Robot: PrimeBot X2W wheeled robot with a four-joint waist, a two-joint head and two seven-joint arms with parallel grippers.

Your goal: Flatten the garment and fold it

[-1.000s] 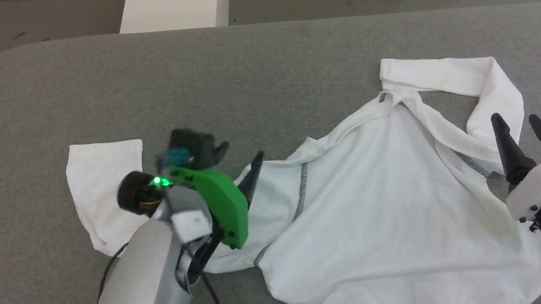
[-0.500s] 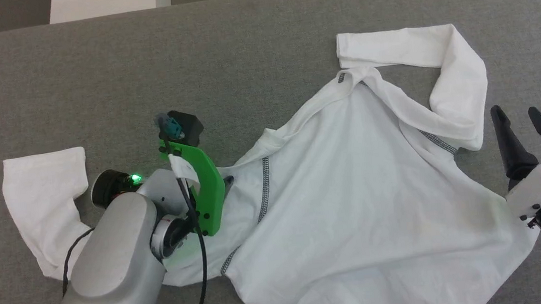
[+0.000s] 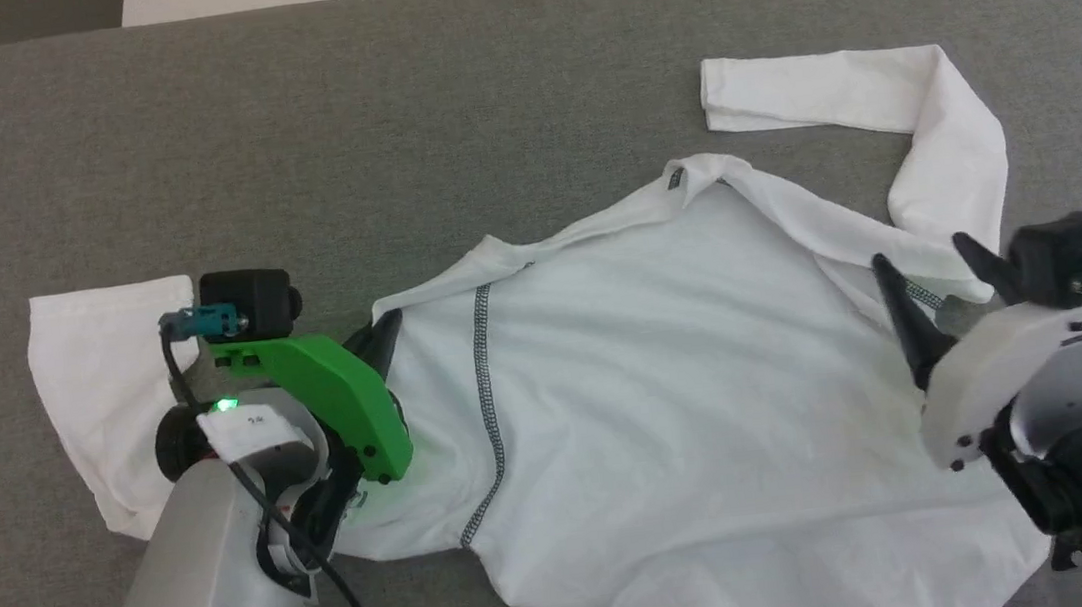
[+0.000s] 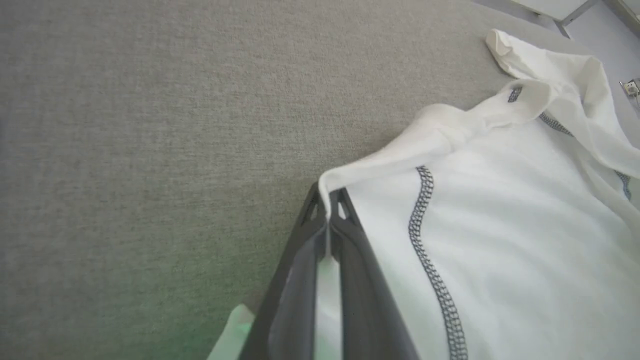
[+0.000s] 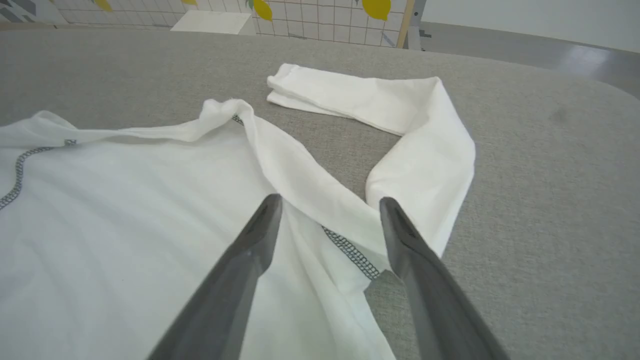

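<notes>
White long-sleeved thin-fabric shirt (image 3: 670, 380), dark seams, on grey surface (image 3: 479, 99); we note left fingers (image 4: 345, 225) clenched on its shoulder edge, right fingers (image 5: 255, 245) released over opposite shoulder.

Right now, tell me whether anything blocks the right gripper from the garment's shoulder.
Nothing visible does. The right gripper is open and straddles the shoulder fold of the garment, with only fabric between its fingers. The left gripper is shut on the other shoulder.
</notes>
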